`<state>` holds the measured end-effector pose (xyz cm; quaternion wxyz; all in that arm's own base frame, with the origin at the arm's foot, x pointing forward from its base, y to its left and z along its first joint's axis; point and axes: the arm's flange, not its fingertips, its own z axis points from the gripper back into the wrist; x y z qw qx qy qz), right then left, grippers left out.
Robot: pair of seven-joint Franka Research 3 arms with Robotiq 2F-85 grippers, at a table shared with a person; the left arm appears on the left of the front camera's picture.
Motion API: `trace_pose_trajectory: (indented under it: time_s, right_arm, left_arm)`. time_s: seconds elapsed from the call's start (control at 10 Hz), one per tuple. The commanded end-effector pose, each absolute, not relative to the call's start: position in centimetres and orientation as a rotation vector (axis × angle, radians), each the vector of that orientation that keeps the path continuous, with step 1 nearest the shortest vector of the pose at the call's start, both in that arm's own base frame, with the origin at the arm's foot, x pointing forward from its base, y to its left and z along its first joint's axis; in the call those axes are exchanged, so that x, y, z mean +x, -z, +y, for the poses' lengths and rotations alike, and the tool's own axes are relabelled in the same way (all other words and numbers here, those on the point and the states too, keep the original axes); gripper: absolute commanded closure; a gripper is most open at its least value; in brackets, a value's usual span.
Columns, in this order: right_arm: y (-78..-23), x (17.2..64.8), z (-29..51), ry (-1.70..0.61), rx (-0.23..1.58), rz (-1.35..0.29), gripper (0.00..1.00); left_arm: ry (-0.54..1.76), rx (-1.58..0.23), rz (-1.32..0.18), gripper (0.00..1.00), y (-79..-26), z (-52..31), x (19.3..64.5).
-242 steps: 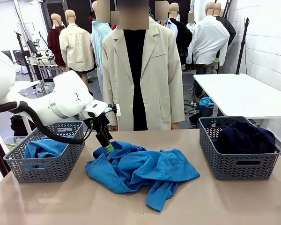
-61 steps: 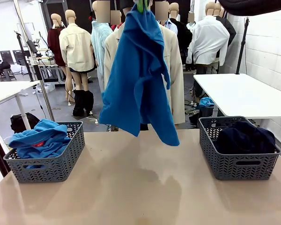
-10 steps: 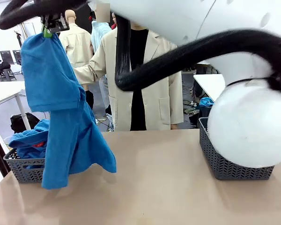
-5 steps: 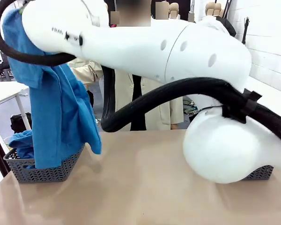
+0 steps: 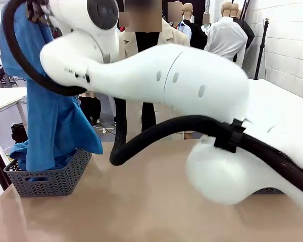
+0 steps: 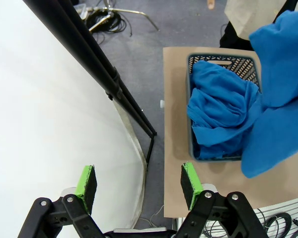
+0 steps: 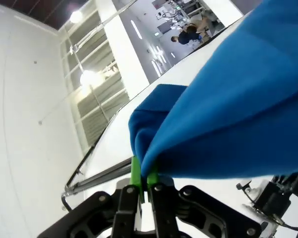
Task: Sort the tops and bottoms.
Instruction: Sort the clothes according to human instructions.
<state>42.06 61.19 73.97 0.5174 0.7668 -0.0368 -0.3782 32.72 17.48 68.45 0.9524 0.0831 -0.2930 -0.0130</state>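
Right arm: the white arm [image 5: 192, 85] reaches from the right across the whole front view to the upper left corner, its black cable [image 5: 156, 136] looping below it.
Right gripper: its jaws [image 7: 143, 179] are pressed together, pinching a fold of bright blue fabric between the green pads [image 7: 136, 171].
Held top: the blue top [image 5: 50, 116] hangs from that pinch at the far left, draping down so its lower edge reaches into the left basket; in the left wrist view it shows as a blue sheet [image 6: 283, 89] partly over the basket.
Left basket: the grey basket [image 5: 55, 179] sits at the left edge of the surface [image 5: 141, 212] and holds another crumpled blue top [image 6: 218, 111].
Left gripper: its jaws [image 6: 138, 182] are spread wide with nothing between them, raised high and looking down past the surface's edge at the floor, beside a white tabletop [image 6: 44, 124].
Right basket: a sliver of the grey basket [image 5: 270, 191] shows under the arm's base; its contents are hidden.
Person: a person in a cream coat [image 5: 166, 35] stands at the far side, mostly behind the arm.
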Motion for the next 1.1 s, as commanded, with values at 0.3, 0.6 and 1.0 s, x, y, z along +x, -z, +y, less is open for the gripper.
trace_pose_trajectory:
  time_s: [0.3,0.6,1.0]
  right_arm:
    - [-68.1,55.0,83.2,1.122,1.552,0.047,1.0]
    - [-57.1,53.1,83.9,1.13,1.179,0.01,1.0]
    - [-48.0,49.3,84.2,1.107,0.847,-0.062,1.0]
  left_arm:
    - [0.035,0.17,-0.591,0.12,-68.5,17.6,32.6]
    - [0.035,0.17,-0.591,0.12,-68.5,17.6,32.6]
    - [0.035,0.17,-0.591,0.12,-68.5,17.6,32.6]
